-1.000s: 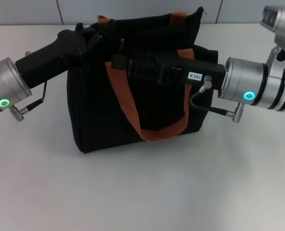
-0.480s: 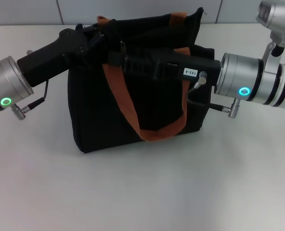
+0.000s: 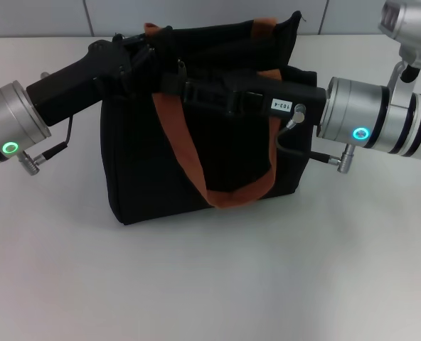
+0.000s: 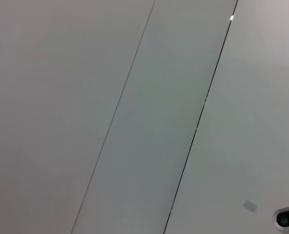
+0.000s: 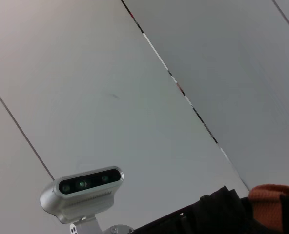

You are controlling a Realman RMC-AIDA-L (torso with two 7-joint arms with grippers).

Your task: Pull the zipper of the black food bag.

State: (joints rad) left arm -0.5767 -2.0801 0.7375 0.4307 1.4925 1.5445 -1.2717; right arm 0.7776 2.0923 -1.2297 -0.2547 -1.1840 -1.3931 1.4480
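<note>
The black food bag (image 3: pixel 150 167) stands upright in the middle of the white table, and one orange-brown handle (image 3: pixel 185 145) hangs down its front. My left gripper (image 3: pixel 141 51) is at the bag's top left corner and is shut on the fabric edge there. My right gripper (image 3: pixel 171 79) reaches from the right across the bag's top edge, with its tip near the left end. The zipper is hidden among the black fingers and fabric. The right wrist view shows a bit of black fabric (image 5: pixel 222 209) and orange handle (image 5: pixel 274 195).
The white table (image 3: pixel 196 284) spreads in front of the bag and to both sides. A panelled wall (image 3: pixel 196 14) runs behind it. The left wrist view shows wall panels (image 4: pixel 134 117) and a bit of the right arm's camera. The right wrist view shows the left arm's wrist camera (image 5: pixel 83 187).
My right gripper has moved only very slightly left along the bag's top, mostly in the first half second. The left gripper and the bag have barely moved.
</note>
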